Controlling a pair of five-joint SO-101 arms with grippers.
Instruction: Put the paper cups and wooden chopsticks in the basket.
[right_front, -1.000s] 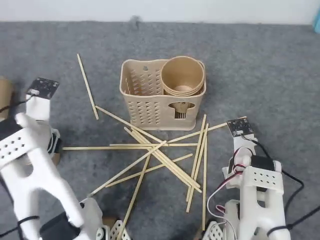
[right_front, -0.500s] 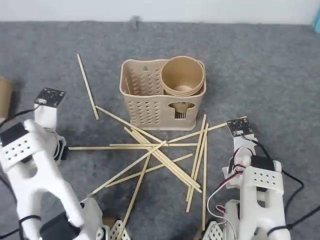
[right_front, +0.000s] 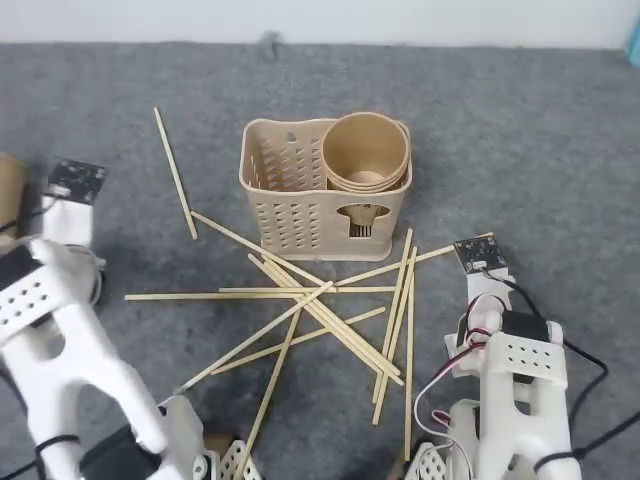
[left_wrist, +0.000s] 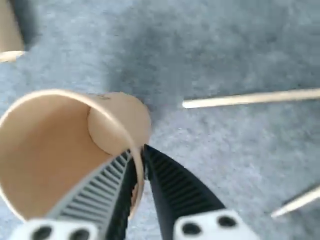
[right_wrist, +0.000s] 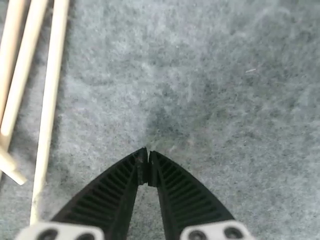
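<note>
High camera: fixed overhead, looks down on the grey mat (right_front: 500, 150) from the arms' side, wide. Wrist cameras: close, aimed down past left gripper (left_wrist: 141, 150), hard against a paper cup (left_wrist: 50, 150), and right gripper (right_wrist: 148, 152). Shared with high view: chopsticks (right_front: 200, 295) on mat.

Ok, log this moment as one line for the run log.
left gripper: shut on paper cup rim | right gripper: shut, empty, over carpet | basket: stacked cups inside | chopsticks: scattered on carpet

Item quantities by type
Present: 1 basket (right_front: 300, 220); about 3 nested cups (right_front: 365, 152) inside it; 1 paper cup (left_wrist: 55, 145) and 1 second cup (left_wrist: 7, 30) outside it; roughly 14 wooden chopsticks (right_front: 175, 170), overlaps preventing an exact count.
</note>
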